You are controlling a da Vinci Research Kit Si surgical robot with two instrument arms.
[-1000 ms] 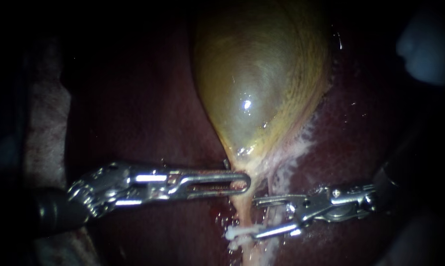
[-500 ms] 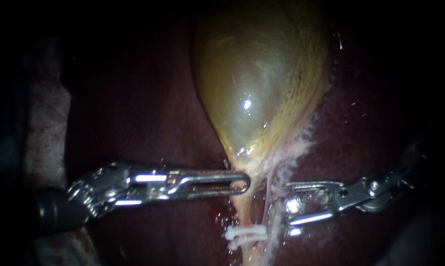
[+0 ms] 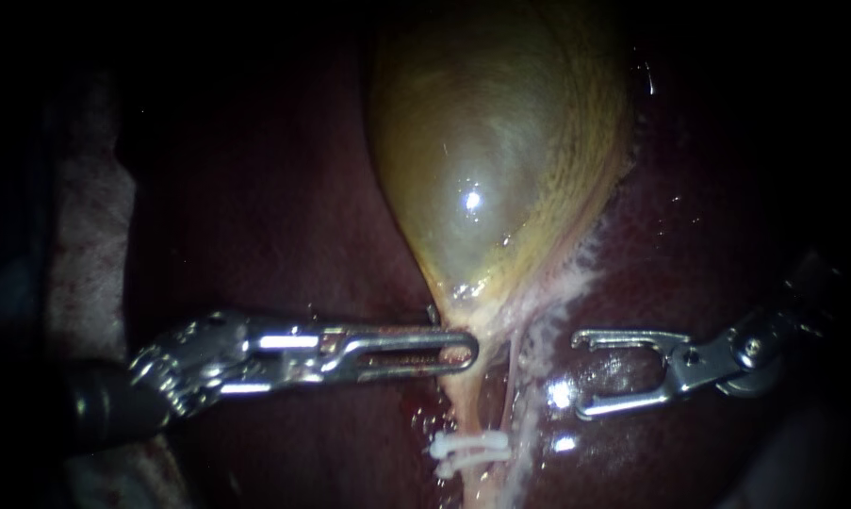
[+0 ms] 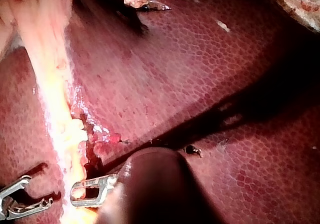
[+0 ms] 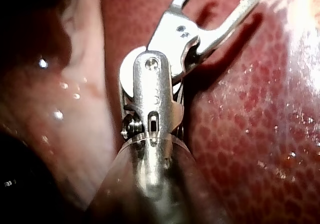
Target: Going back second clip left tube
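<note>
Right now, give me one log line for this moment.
left instrument: at gallbladder neck | right instrument: jaws open, empty, clear of tube | clip: on tube

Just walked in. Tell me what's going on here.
The left instrument has its pincer shut on the narrow neck of the gallbladder, which lies on the liver. A white clip sits across the tube just below that hold. The right instrument, its pincer open and empty, has drawn back from the clip over the last second and now hangs beside the tube, clear of it.
</note>
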